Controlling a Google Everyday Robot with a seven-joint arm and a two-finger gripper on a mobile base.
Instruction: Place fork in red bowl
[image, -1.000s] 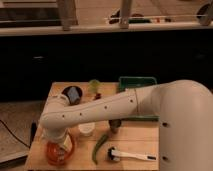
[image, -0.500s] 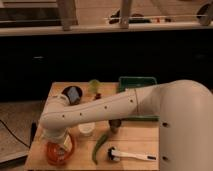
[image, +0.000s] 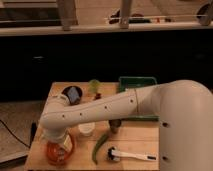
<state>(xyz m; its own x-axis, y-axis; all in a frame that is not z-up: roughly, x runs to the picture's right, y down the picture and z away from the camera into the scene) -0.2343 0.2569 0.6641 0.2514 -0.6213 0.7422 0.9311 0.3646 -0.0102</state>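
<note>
The red bowl (image: 59, 153) sits at the front left corner of the wooden table (image: 135, 137). My white arm (image: 105, 110) reaches from the right across the table, and its end bends down over the bowl. The gripper (image: 62, 143) is directly above or inside the bowl, mostly hidden by the wrist. Something pale shows in the bowl under the gripper. I cannot make out the fork as a separate thing.
A green curved object (image: 100, 145) and a white-handled brush (image: 131, 155) lie at the front. A white cup (image: 86, 129), a small dark object (image: 115, 125), a dark bowl (image: 71, 94), a green cup (image: 94, 86) and a green tray (image: 137, 81) stand further back.
</note>
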